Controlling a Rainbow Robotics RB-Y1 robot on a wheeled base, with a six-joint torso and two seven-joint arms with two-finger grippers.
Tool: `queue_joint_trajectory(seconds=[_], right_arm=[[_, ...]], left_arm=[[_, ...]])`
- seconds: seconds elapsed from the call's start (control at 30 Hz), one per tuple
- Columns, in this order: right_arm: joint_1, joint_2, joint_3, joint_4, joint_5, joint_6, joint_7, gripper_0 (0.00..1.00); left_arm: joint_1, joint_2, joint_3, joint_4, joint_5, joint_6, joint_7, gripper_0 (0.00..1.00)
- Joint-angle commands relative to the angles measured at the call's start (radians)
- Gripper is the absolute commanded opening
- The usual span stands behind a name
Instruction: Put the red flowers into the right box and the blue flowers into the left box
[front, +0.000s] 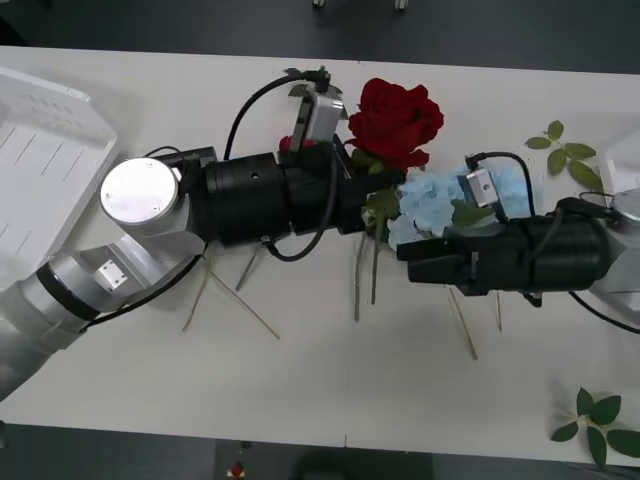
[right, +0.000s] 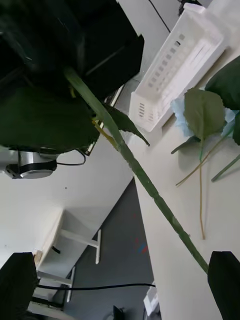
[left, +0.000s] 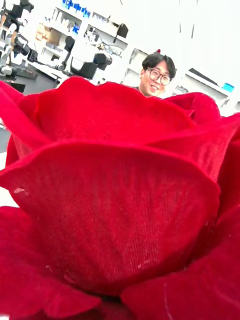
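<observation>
Starting at the left of the front view, the left box (front: 45, 165) sits on the tabletop (front: 330, 390) at the far left edge, holding no flowers that can be seen; beside it the left arm reaches toward the centre, its left claw (front: 352, 188) buried in the leaves under a red flower (front: 394, 120); that claw is clamped on the stem, holding the flower up, and its wrist view looks straight into the red petals (left: 115, 210); just right of the bloom lie the blue flowers (front: 430, 205), on the tabletop, apart from it; over them reaches the right claw (right: 120, 285), fingers apart, a green stem (right: 135, 170) slanting between them; the right box (front: 628, 160) shows as a white sliver at the far right edge. Judging by this, sorting has barely begun; next, the right claw needs a firm stem grip to take the red flower over from the left claw.
</observation>
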Motion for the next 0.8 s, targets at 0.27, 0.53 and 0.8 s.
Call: queue_joint_trajectory(seconds=[0.27, 0.53, 0.8], right_arm=[[-0.014, 0.101, -0.016, -0.004, 0.004, -0.166, 0.043, 1.00], [-0.014, 0.092, -0.016, -0.004, 0.004, -0.172, 0.055, 0.00], [-0.014, 0.081, -0.016, -0.004, 0.004, -0.175, 0.059, 0.00]], left_arm=[[-0.077, -0.053, -0.084, -0.038, 0.008, -0.095, 0.014, 0.00], [-0.080, -0.065, -0.092, -0.038, 0.008, -0.095, 0.014, 0.00], [-0.080, -0.065, -0.095, -0.038, 0.008, -0.095, 0.017, 0.00]])
